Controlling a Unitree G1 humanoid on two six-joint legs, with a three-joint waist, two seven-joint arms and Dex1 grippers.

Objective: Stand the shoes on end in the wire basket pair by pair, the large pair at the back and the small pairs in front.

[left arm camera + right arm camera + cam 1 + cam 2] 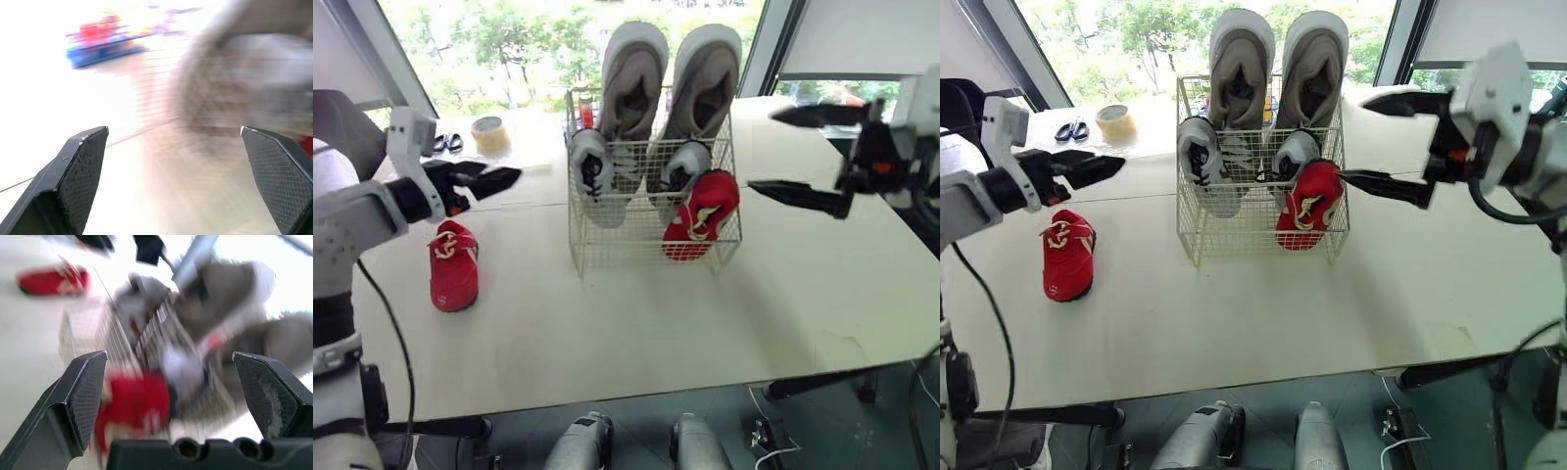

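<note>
The left gripper (487, 181) hangs released and empty. The loose red shoe (454, 266) lies flat on the table (607, 333) just below its jaws, likely the next pickup. The right gripper (762, 150) is also spread and empty. Just off its tips, the wire basket (617, 250) holds large grey shoes (633, 73) on end at the back, with small grey shoes (592, 171) and a second red shoe (702, 215) in front.

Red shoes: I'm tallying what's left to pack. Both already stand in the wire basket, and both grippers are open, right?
Not quite. One red shoe stands in the wire basket; the other red shoe lies on the table, as the left eye view shows. The left gripper and right gripper are indeed open.
</note>
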